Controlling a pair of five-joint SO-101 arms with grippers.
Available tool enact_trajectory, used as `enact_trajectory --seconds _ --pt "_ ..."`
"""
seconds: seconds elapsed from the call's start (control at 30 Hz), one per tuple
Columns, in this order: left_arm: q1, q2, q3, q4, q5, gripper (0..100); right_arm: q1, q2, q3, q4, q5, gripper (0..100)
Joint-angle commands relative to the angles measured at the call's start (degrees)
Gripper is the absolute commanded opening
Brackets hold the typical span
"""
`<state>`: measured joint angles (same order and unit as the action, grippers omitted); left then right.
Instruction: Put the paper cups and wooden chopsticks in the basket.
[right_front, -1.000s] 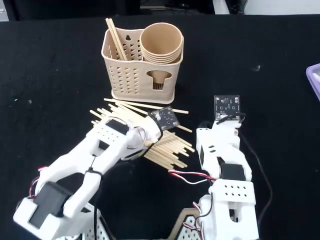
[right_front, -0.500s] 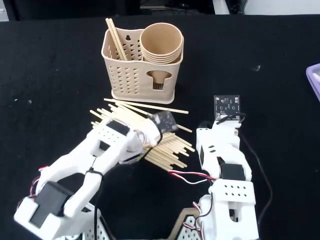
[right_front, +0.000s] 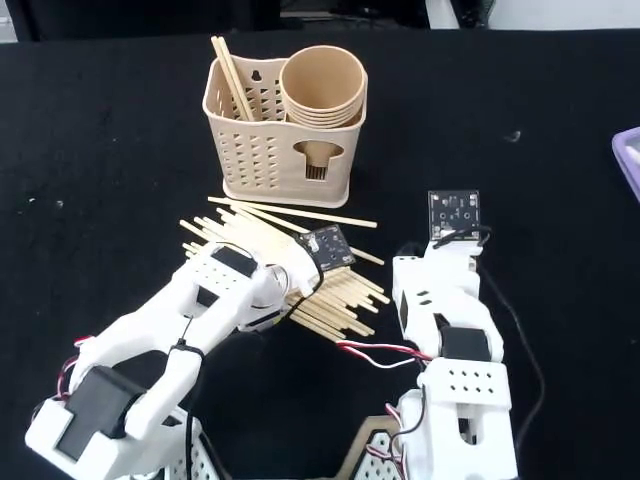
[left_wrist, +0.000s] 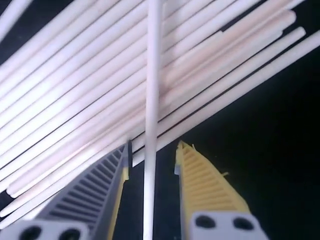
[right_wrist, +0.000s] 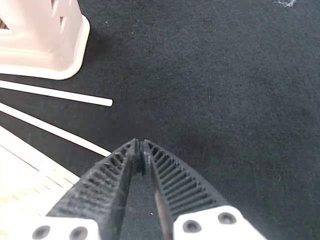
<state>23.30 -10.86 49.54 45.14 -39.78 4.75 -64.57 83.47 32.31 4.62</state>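
Chopsticks (right_front: 340, 300) lie heaped mid-table, on the near side of the basket (right_front: 270, 160) holding cups (right_front: 322, 85). Left gripper (left_wrist: 153, 147) straddles one stick (left_wrist: 151, 75), jaws narrowly apart; right gripper (right_wrist: 140, 145) is closed and empty.

Stacked paper cups (right_front: 322, 95) and upright chopsticks (right_front: 232, 78) stand in the beige basket (right_front: 265, 160); loose chopsticks (right_front: 345, 296) lie piled before it.

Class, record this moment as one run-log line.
left tool: open around one chopstick | right tool: shut above table | paper cups: in basket | chopstick pile: on table
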Motion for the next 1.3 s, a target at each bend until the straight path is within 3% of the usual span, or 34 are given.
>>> enact_trajectory --seconds 0.0,0.1,0.4,0.6,0.8,1.17,1.27 --pt "1.9 1.1 1.6 -0.4 -0.2 9 1.1 -1.5 -0.2 -1.3 -0.3 1.1" --pt "3.9 1.1 2.0 1.1 -0.3 2 1.1 -1.5 -0.2 -1.3 -0.3 1.1" --pt "4.5 1.0 2.5 2.5 -0.3 3 1.1 -1.5 -0.2 -1.3 -0.3 1.1" --pt "4.7 -0.2 0.4 11.7 -3.0 3 1.1 -1.5 -0.2 -1.3 -0.3 1.1" --pt "3.2 -5.8 0.5 15.4 -4.7 3 1.1 -1.5 -0.2 -1.3 -0.3 1.1" --pt "1.5 -14.2 4.2 11.3 -4.5 3 1.3 -1.5 -0.2 -1.3 -0.3 1.1" --pt "1.1 -14.2 4.4 8.1 -3.5 3 4.5 -1.6 -0.7 -1.3 -0.7 1.1"
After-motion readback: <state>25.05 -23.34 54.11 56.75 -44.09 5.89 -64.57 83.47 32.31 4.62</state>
